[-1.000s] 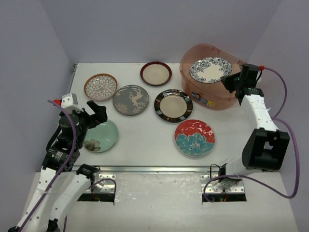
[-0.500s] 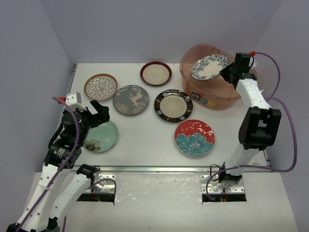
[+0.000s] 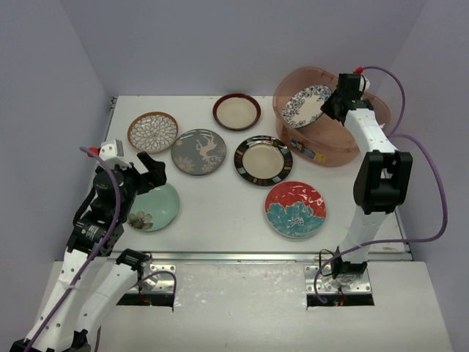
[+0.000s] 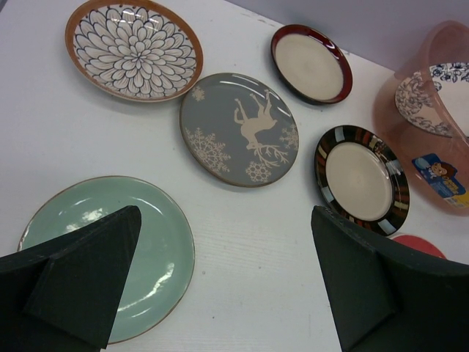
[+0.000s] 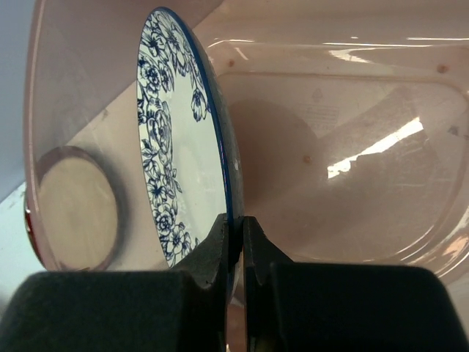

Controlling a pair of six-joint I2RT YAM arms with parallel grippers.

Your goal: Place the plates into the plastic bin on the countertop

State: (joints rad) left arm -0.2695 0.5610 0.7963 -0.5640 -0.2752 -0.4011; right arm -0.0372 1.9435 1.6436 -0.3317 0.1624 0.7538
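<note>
- The right gripper (image 5: 236, 242) is clamped hard on the blue-white floral plate (image 5: 176, 147). One finger sits on each face and pinches the thin rim, the only part such narrow jaws can bite.
- That edge grip is why the plate stands almost on edge, hanging inside the mouth of the plastic bin (image 3: 322, 143) above its bare floor. I can't tell whether it touches the floor.
- The steep tilt looks deliberate, since it lets the plate slip down past the bin's wall.
- The left gripper (image 4: 226, 220) has its jaws spread wide and holds nothing. It hovers well to the left of the bin, over the mint green plate (image 4: 150, 235).
- Six plates lie flat on the countertop (image 3: 220, 213) outside the bin:
  - the black-striped plate (image 4: 360, 178) is just beside the bin's left wall;
  - the red-blue flower plate (image 3: 295, 209) is near the bin's front;
  - the dark-red rimmed plate (image 4: 311, 62) is off to the bin's left;
  - the grey deer plate (image 4: 239, 128) and brown-white floral plate (image 4: 134, 48) are farther left.
- My read is that the first plate is nearly delivered. Lowering it before letting go should stop it landing edge-first and clattering.
</note>
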